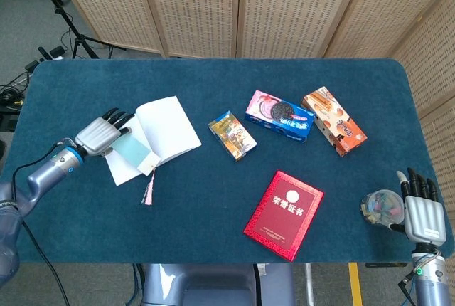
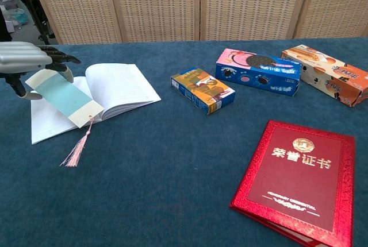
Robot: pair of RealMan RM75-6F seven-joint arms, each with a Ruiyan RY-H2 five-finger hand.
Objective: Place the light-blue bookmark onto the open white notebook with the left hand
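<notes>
The open white notebook (image 1: 165, 129) (image 2: 118, 89) lies at the table's left. My left hand (image 1: 99, 135) (image 2: 26, 63) holds the light-blue bookmark (image 1: 132, 151) (image 2: 64, 96) by its upper end over the notebook's left page. The bookmark slants down to the right, and its pink tassel (image 1: 148, 191) (image 2: 76, 148) trails onto the blue cloth. My right hand (image 1: 422, 213) hovers at the table's near right corner beside a clear round container (image 1: 380, 208), fingers apart, holding nothing.
A small orange-blue box (image 1: 232, 135) (image 2: 202, 89), a blue cookie box (image 1: 279, 115) (image 2: 258, 72) and an orange snack box (image 1: 334, 121) (image 2: 326, 75) lie across the middle and right. A red certificate folder (image 1: 284, 214) (image 2: 299, 179) lies near the front edge.
</notes>
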